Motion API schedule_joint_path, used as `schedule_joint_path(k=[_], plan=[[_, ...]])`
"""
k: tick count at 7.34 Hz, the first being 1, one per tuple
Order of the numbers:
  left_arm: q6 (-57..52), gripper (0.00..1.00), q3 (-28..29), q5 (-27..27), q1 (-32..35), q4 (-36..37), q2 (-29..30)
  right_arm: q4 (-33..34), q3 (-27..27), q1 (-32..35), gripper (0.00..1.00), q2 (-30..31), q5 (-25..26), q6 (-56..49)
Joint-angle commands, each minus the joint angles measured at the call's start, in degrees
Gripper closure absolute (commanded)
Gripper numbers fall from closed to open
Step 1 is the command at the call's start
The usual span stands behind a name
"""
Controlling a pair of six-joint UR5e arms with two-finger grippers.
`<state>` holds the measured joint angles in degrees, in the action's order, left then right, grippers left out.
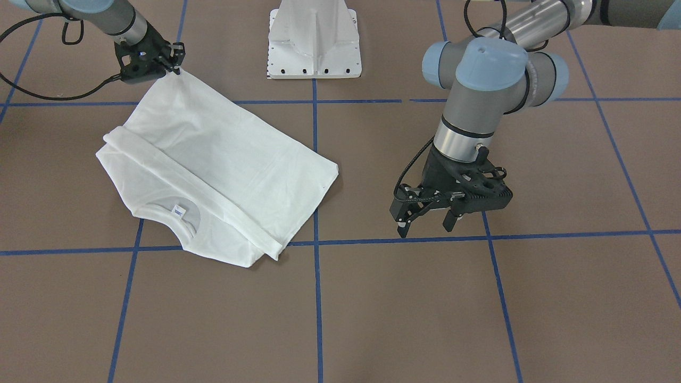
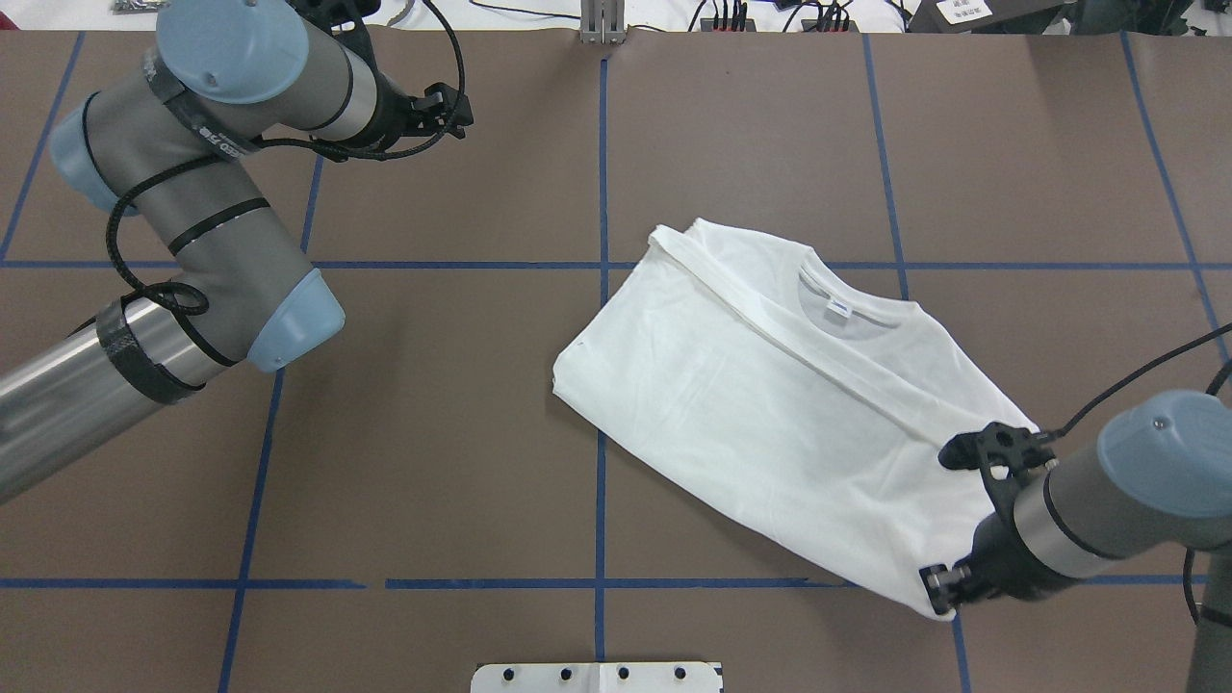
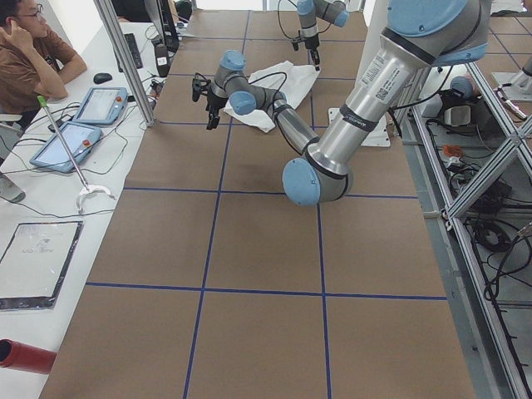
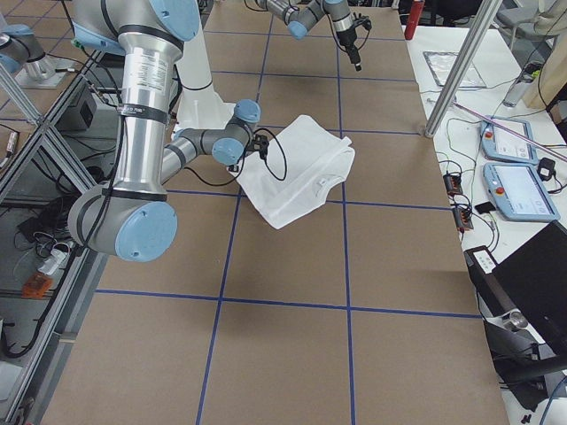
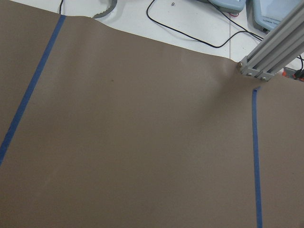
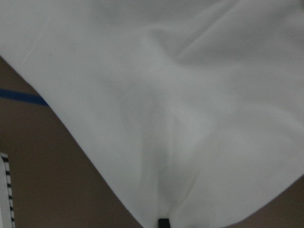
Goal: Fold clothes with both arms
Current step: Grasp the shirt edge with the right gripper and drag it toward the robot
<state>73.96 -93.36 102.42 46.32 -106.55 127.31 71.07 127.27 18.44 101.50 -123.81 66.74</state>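
Shirt (image 1: 223, 159) lies folded on the table (image 1: 425, 319) near the pedestal base (image 1: 314, 42). The right gripper (image 1: 174, 66) pinches one corner. The left gripper (image 1: 425, 223) hangs spread on the base's other side.

white pedestal base (image 1: 314, 48) | brown table (image 1: 404, 319), blue tape grid | seated operator (image 3: 29, 62)
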Motion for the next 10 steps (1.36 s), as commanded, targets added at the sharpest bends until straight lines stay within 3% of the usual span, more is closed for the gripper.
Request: schedule_joint_path(k=[1, 2, 3, 5, 7, 9, 10], plan=[[1.0, 0.00, -3.0, -0.7, -1.3, 1.4, -1.3, -0.2, 1.5, -10.4, 1.00, -1.6, -0.2, 4.1], [1.0, 0.00, -3.4, -1.0, -2.0, 1.4, -1.4, -0.2, 1.3, -13.3, 1.00, -3.3, -0.2, 7.7], [1.0, 0.00, -3.6, -0.8, -2.5, 1.4, -1.4, -0.3, 1.5, -13.3, 0.01, -4.1, 0.0, 8.8], [4.1, 0.00, -4.8, -0.6, -9.2, 1.6, -1.5, -0.2, 1.2, -5.2, 0.00, -8.2, 0.0, 8.8], [15.3, 0.00, -5.3, -0.9, -19.5, 1.4, -0.8, -0.3, 1.1, 7.1, 0.00, -12.7, -0.1, 8.8], [22.2, 0.01, -2.8, -1.5, -26.5, 0.6, 0.7, -0.2, 1.0, 15.5, 0.00, -14.3, -0.3, 8.2], [22.4, 0.02, 1.0, -2.8, -26.8, 0.6, 3.4, -0.3, 1.0, 17.4, 0.00, -14.7, -0.1, 8.1]])
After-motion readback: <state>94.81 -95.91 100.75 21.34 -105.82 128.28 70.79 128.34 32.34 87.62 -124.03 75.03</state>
